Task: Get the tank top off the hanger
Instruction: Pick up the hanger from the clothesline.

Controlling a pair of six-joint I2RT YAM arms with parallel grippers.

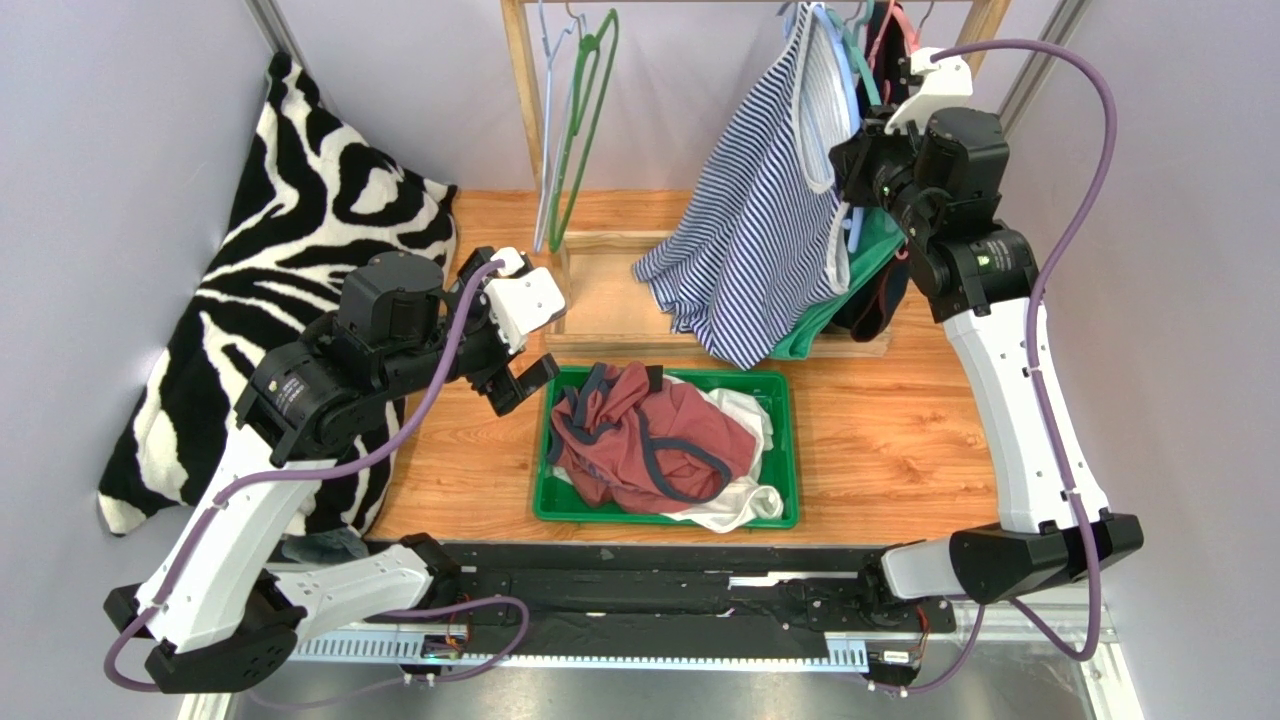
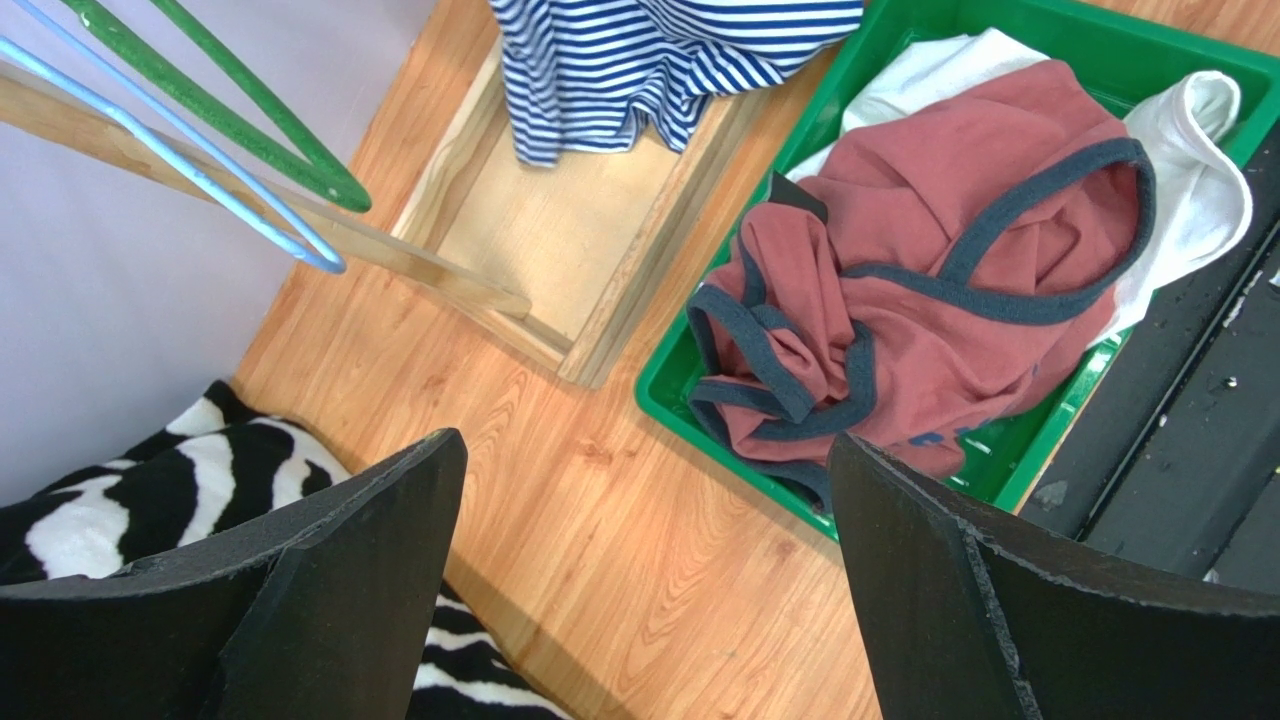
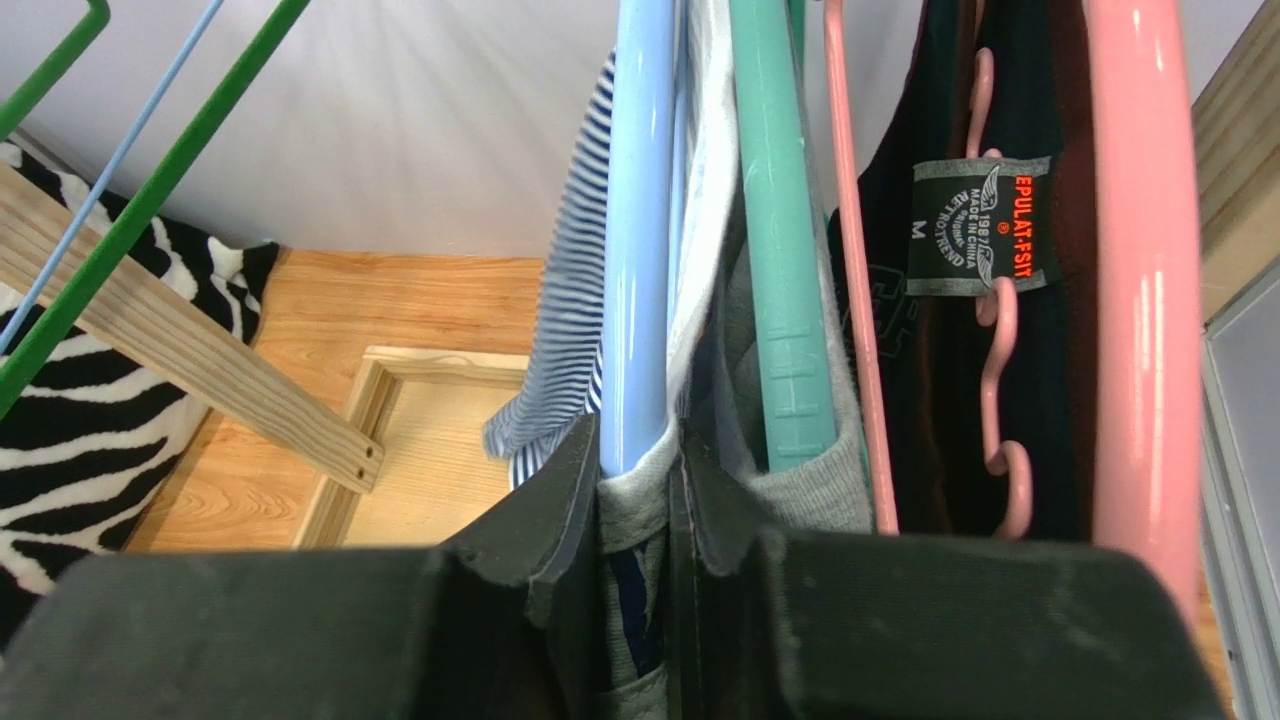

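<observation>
The blue-and-white striped tank top (image 1: pixel 751 240) hangs from a light blue hanger (image 1: pixel 842 113) on the rail at the back right, its hem over the wooden rack base. My right gripper (image 1: pixel 860 162) is up at the garment's shoulder. In the right wrist view the gripper (image 3: pixel 643 450) is shut on the pale strap fabric and on the light blue hanger (image 3: pixel 639 225) arm under it, with the striped cloth (image 3: pixel 571 300) falling away behind. My left gripper (image 1: pixel 526 383) (image 2: pixel 646 440) is open and empty, high over the wood floor left of the bin. The striped hem (image 2: pixel 661 60) shows far ahead of it.
A green bin (image 1: pixel 661 515) holds a maroon tank top (image 1: pixel 646 435) and a white garment. Empty green and blue hangers (image 1: pixel 579 120) hang at the back centre. A teal hanger (image 3: pixel 781 225) and a pink hanger (image 3: pixel 1142 255) with a black garment crowd the right gripper. Zebra cloth (image 1: pixel 301 225) lies left.
</observation>
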